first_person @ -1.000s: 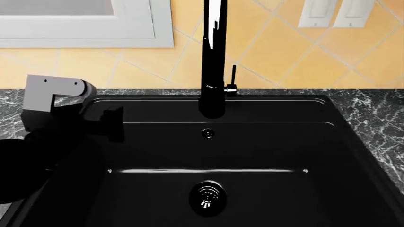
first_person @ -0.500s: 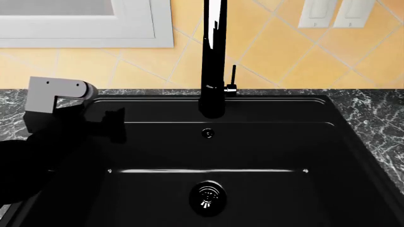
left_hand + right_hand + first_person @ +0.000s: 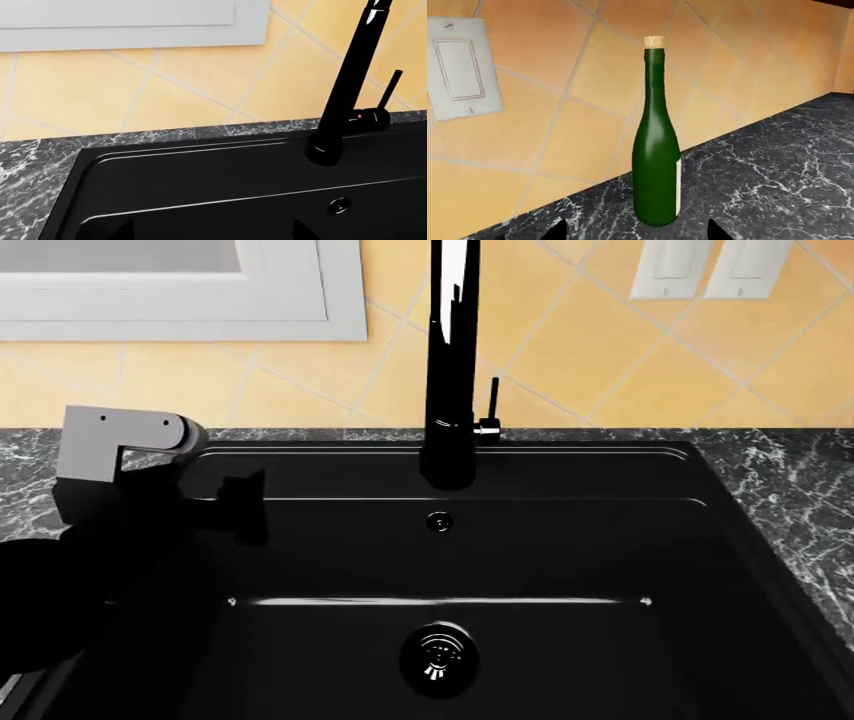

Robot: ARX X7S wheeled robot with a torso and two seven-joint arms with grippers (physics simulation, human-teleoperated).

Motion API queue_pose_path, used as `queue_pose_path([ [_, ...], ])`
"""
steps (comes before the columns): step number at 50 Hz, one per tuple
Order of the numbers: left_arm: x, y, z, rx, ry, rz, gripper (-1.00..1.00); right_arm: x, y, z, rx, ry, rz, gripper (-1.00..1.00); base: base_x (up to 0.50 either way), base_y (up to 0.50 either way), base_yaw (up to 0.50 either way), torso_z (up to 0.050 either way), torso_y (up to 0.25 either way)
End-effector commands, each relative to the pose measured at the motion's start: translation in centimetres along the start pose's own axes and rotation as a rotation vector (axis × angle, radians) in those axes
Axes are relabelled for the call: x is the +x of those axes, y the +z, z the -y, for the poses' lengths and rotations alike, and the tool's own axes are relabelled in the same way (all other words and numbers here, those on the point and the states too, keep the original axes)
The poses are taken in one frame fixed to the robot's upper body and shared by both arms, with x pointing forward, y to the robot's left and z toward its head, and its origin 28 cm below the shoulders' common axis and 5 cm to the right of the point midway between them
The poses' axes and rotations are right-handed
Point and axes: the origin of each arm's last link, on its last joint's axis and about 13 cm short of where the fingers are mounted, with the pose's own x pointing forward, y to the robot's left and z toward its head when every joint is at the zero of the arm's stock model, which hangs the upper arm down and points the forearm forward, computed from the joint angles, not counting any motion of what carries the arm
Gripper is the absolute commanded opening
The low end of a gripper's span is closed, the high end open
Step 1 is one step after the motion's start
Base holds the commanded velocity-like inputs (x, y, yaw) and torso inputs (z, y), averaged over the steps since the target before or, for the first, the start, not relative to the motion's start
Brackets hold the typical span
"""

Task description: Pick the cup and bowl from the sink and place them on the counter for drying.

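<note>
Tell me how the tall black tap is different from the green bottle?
The tap is shiny black; the bottle is dark green. The tap stands at the back of the sink; the bottle stands on the marble counter. The bottle has a cork on top; the tap has a thin side lever. Both are tall, slim and upright.

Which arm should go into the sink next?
Left. The left hand hangs at the sink's left rim, its camera looking into the basin. The right wrist camera faces a green bottle on the counter, sink out of view. Neither cup nor bowl is visible.
</note>
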Motion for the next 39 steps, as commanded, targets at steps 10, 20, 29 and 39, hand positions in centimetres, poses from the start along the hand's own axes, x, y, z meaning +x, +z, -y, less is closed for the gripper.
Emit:
queue_pose_path([
  [10,0.0,0.0,-0.1,-0.021,-0.011,0.015,1.00,-0.7,2.1,-4.5,-0.170,0.431,0.002,1.00,0.00,0.00,0.00,0.000,0.000],
  [20,0.1,-0.1,0.0,-0.015,-0.011,0.014,1.00,-1.3,2.5,-6.1,-0.185,0.552,-0.022,1.00,0.00,0.00,0.00,0.000,0.000],
  [29,0.4,0.1,0.3,-0.005,-0.011,0.019,1.00,-1.7,2.9,-7.6,-0.203,0.650,-0.033,1.00,0.00,0.00,0.00,0.000,0.000],
  [39,0.1,-0.2,0.0,-0.002,-0.011,0.016,1.00,-1.6,3.1,-8.6,-0.185,0.693,-0.045,1.00,0.00,0.00,0.00,0.000,0.000],
])
